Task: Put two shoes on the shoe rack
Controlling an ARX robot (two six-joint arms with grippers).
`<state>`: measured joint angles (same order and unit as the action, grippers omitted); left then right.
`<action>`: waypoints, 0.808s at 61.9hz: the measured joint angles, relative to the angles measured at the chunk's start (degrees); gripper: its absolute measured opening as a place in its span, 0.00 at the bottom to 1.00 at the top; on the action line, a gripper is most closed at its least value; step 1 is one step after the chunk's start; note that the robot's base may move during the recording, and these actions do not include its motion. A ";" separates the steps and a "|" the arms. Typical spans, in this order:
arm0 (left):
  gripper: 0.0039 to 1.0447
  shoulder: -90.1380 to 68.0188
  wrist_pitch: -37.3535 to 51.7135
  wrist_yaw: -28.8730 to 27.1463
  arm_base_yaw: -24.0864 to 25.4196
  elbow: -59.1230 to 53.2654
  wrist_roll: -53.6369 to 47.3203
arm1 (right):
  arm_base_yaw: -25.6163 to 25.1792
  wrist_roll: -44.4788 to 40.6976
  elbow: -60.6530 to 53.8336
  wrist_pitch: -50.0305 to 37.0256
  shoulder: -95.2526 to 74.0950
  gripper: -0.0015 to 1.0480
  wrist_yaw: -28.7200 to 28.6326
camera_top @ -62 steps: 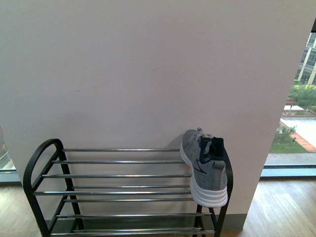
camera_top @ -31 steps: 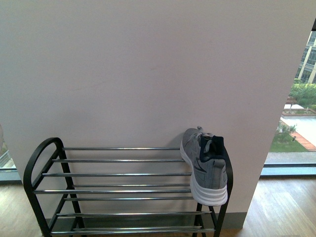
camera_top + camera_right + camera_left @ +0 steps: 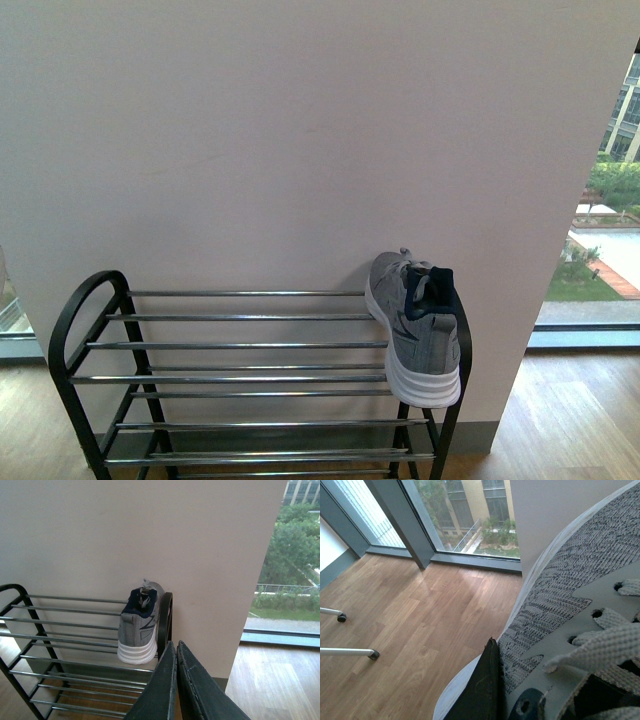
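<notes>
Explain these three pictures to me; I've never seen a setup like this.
This is a robot with two arms, each ending in a two-fingered gripper. The front view comes from a camera on its body. It faces a shoe rack against a white wall, with one grey sneaker on the top shelf at the right end, heel toward the camera. Neither arm shows there. The other two pictures come from cameras on the wrists. The left wrist view is filled by a second sneaker, close up above the wooden floor; the left gripper appears to be clamped on it. The right wrist view looks at the rack past the right gripper, whose fingers are pressed together, holding nothing.
</notes>
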<state>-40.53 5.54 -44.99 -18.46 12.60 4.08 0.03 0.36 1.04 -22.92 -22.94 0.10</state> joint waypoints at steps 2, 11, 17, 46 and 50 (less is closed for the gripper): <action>0.01 0.00 0.00 0.00 0.00 0.00 0.00 | 0.00 0.00 0.00 0.76 0.76 0.02 0.00; 0.01 0.00 0.00 0.00 0.00 0.00 0.00 | 0.00 -0.02 0.00 3.85 3.96 0.02 0.00; 0.01 0.00 0.00 0.00 0.00 0.00 0.00 | 0.00 -0.02 0.00 5.79 5.95 0.02 0.00; 0.01 0.00 0.00 0.00 0.00 0.00 0.00 | 0.00 -0.02 0.02 15.93 15.28 0.02 0.07; 0.01 0.00 0.00 0.02 0.00 0.00 0.00 | 0.00 0.00 0.02 21.09 19.26 0.02 -0.09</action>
<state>-40.53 5.54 -44.97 -18.46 12.60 4.08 0.03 0.36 1.06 -1.83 -3.68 0.01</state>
